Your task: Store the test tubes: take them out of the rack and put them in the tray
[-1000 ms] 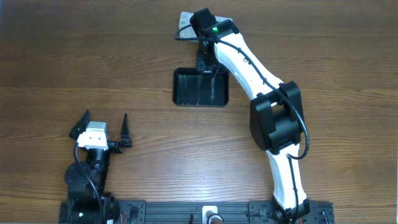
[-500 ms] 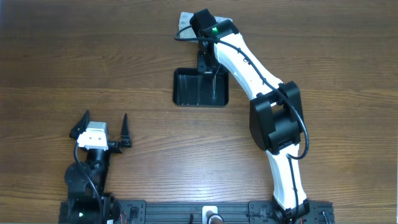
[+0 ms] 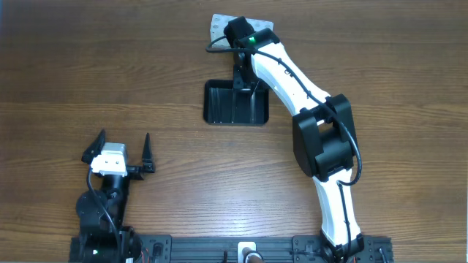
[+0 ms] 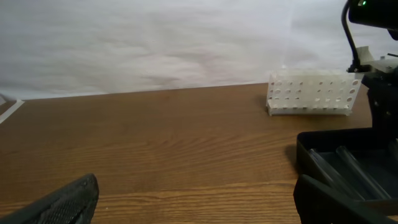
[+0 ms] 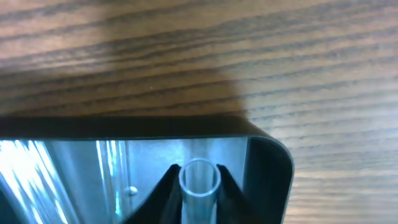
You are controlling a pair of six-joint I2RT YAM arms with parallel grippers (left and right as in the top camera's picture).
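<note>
From above, the right arm (image 3: 292, 73) half hides the rack (image 3: 219, 23) at the counter's (image 3: 73, 73) far edge; the left pincer (image 3: 124, 136) gapes wide. Left wrist view: the tray's (image 4: 329, 144) contents blur. Right wrist view: we see the right pincer (image 5: 199, 186) gripping a cut-off test tube (image 5: 199, 176) over the tray's corner.

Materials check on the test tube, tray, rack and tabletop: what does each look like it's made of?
Test tube: clear glass or plastic, can't tell which; see-through wall, glossy rim.
Tray: likely black moulded plastic; smooth rim, rounded corner, reflective floor.
Rack: apparently white plastic; matte, regular grid of holes.
Table: wood or wood-look laminate; grain lines, slight sheen.
</note>
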